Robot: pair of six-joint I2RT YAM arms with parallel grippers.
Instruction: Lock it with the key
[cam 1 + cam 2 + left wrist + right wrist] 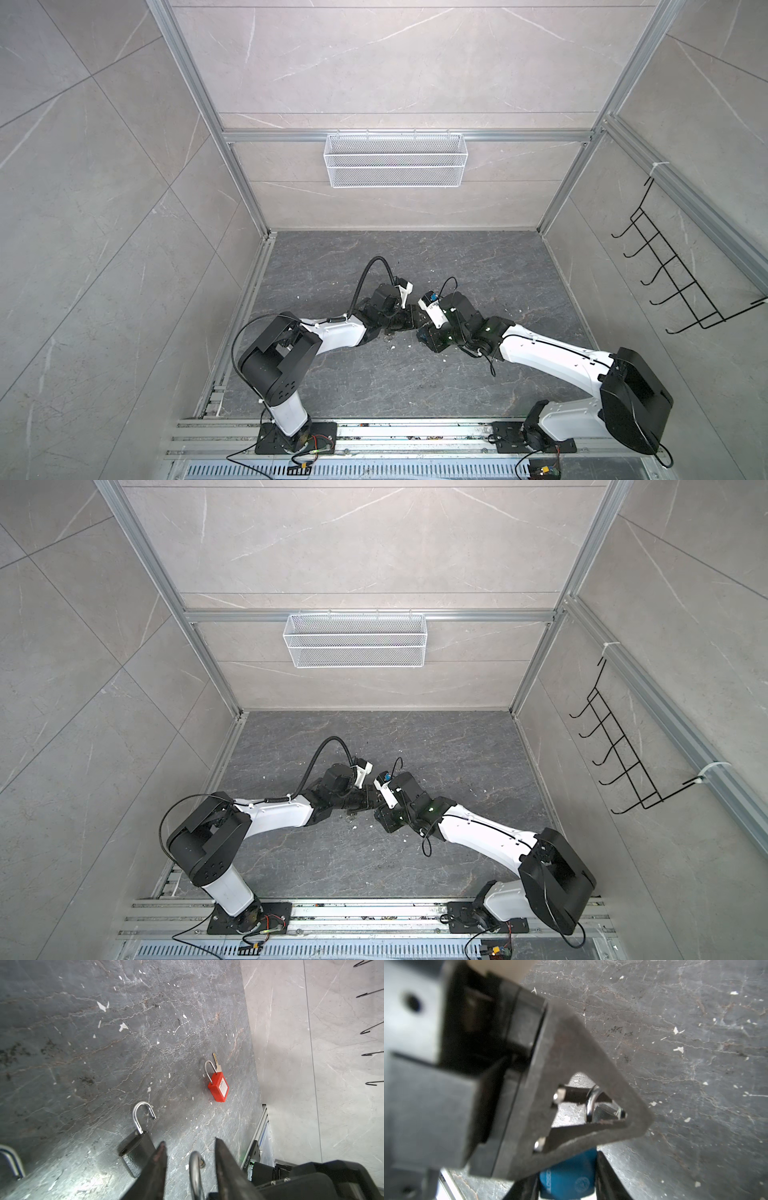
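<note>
Blue padlock (571, 1180) in grip of right end effector (564, 1165), left end effector (189, 1141) narrow astride shackle (194, 1172), open slate (83, 1043) around.

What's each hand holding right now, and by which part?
Right hand grips the blue padlock by its body; left hand straddles its shackle, not yet clamped.

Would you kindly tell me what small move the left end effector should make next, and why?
Probably close the left end effector on the silver shackle: it sits between the fingers with gaps either side, while the right end effector grips the blue padlock.
</note>
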